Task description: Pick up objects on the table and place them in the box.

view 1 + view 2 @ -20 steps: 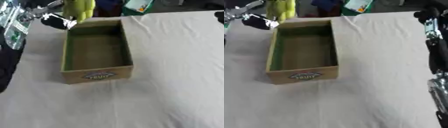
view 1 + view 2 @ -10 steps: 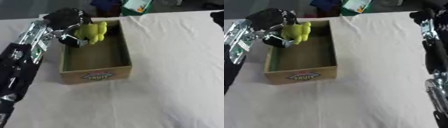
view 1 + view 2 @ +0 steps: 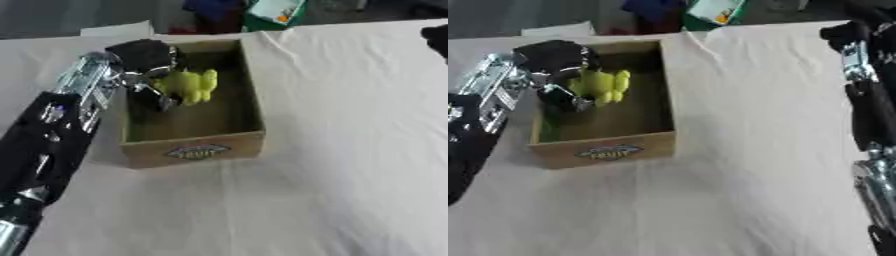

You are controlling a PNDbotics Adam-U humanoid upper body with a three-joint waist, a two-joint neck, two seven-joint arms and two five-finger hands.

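box (image 3: 194,149) holds nothing loose yet; left hand (image 3: 147,61) curled round yellow-green object (image 3: 191,87), inside, unreleased; right hand at right edge of view.

Yellow-green lumpy object (image 3: 191,87) inside the open cardboard box (image 3: 247,107), in the left hand (image 3: 144,60).

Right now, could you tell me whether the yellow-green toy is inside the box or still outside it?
Inside: the yellow-green toy sits within the box walls, held by the left robot hand. Whether it touches the floor, cannot tell.
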